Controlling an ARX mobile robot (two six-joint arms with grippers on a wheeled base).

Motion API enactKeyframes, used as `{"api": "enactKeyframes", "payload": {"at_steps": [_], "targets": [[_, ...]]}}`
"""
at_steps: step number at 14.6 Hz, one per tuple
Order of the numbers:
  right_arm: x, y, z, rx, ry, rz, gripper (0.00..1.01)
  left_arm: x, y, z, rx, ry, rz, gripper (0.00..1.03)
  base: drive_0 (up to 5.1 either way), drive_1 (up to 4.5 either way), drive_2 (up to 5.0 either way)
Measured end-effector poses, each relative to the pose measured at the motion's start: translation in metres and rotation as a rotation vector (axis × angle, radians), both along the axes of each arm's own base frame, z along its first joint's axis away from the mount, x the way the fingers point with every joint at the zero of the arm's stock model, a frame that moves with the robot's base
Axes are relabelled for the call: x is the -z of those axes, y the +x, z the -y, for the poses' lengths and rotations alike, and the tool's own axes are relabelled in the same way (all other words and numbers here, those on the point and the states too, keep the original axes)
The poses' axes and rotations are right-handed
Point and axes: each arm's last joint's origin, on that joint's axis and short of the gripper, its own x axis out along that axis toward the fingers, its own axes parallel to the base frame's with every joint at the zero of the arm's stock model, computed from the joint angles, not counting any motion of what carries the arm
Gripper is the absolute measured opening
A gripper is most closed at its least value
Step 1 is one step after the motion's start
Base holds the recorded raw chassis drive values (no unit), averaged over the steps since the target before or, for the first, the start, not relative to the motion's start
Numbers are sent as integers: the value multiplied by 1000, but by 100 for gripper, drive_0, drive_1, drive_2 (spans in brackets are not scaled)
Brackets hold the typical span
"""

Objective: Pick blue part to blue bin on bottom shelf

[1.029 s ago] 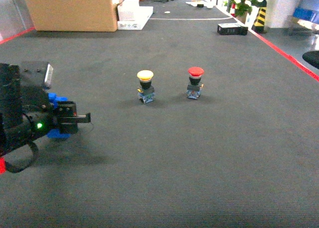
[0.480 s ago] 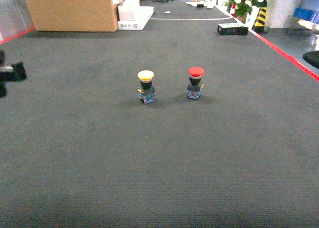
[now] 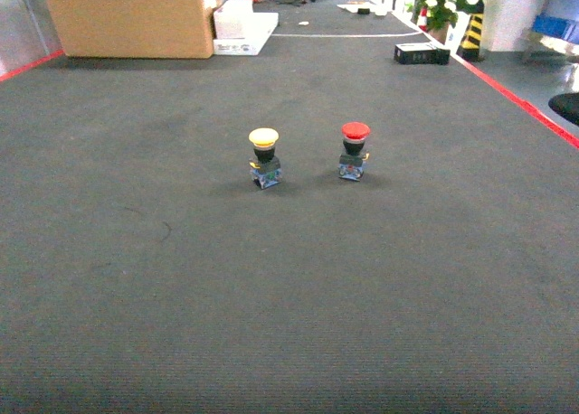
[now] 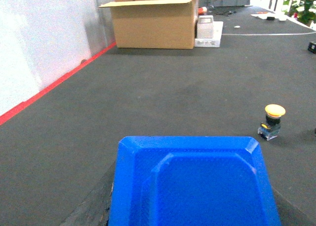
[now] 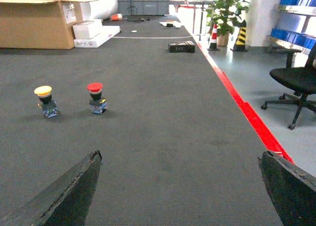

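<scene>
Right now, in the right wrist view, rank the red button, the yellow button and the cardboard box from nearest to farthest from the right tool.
1. Red button, left of centre.
2. Yellow button, further left.
3. Cardboard box, far back left.

My head camera looks forward and slanting down over the dark carpet, with the yellow-capped push-button and red-capped push-button mid-distance. My left wrist camera sits low, close over the blue part, facing the cardboard box, and shares the yellow button. My right wrist camera, low between its fingers, shares both buttons.
</scene>
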Motion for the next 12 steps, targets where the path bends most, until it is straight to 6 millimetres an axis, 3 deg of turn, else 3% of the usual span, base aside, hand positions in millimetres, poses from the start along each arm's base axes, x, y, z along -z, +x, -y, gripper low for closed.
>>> {"api": "enactKeyframes", "payload": {"at_steps": [3,12], "targets": [[0,0,0,0,0,0,98,-7,-27,-7,-42,-46,52,43,0,0,0],[0,0,0,0,0,0,98,-8,-30,-7,-31,-54,60,43,0,0,0]]}}
